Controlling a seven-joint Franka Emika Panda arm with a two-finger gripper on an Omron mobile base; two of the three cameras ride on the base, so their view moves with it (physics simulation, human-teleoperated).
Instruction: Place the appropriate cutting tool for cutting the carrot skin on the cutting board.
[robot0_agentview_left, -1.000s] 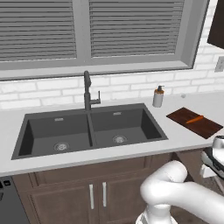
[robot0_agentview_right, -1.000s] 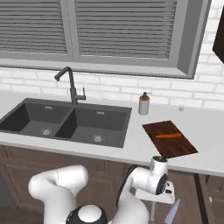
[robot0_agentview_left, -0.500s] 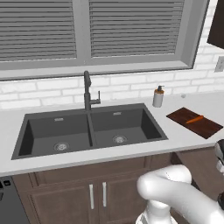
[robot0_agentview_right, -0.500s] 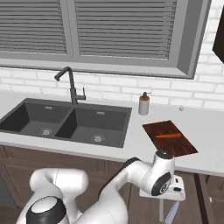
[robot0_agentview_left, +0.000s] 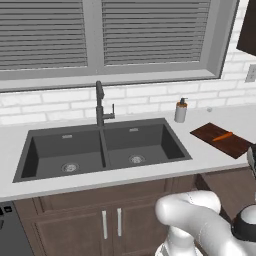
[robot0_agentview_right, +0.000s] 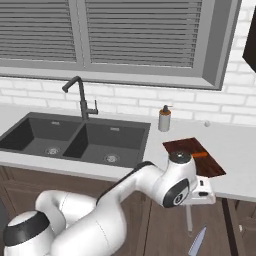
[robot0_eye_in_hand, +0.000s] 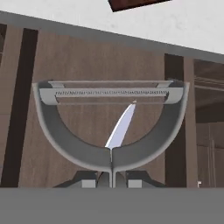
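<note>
Left base view — worktop: the pale worktop (robot0_agentview_left: 150, 172) carries a dark double sink (robot0_agentview_left: 102, 147), a faucet (robot0_agentview_left: 101, 104) behind it and a soap dispenser (robot0_agentview_left: 180, 110) to its right.
Left base view — board: the cutting board (robot0_agentview_left: 220, 140) lies flat on the worktop at the right, with the carrot (robot0_agentview_left: 222, 136) lying on it; no tool is on the board.
Right base view — arm: the white arm bends forward and to the right, and the gripper (robot0_agentview_right: 189, 227) hangs below the worktop edge, in front of the cabinet (robot0_agentview_right: 165, 225), pointing down.
Right base view — tool: a thin grey stem hangs from the hand, the peeler (robot0_agentview_right: 189, 220) seen edge-on; a knife (robot0_agentview_right: 196, 243) lies lower, near the bottom of the frame, apart from the hand.
Right base view — board: the cutting board (robot0_agentview_right: 180, 147) is above and just behind the hand, with the carrot (robot0_agentview_right: 199, 154) near its right edge.
Hand view — gripper: the gripper (robot0_eye_in_hand: 111, 178) is clamped on the stem of the peeler (robot0_eye_in_hand: 111, 120), whose Y-shaped grey frame and slotted blade stand straight ahead of the camera.
Hand view — behind the peeler: the knife (robot0_eye_in_hand: 120, 126) shows through the frame, further off, on the wooden bottom of the open drawer; a corner of the cutting board (robot0_eye_in_hand: 131, 3) sits at the top edge, on the worktop (robot0_eye_in_hand: 175, 22).
Progress: the right tool appears to be picked and held; by my judgement the lift to worktop height, the carry over the board and the release are all left.
Task's thing against gripper: the peeler is in the grip, below the level of the board and just in front of it.
</note>
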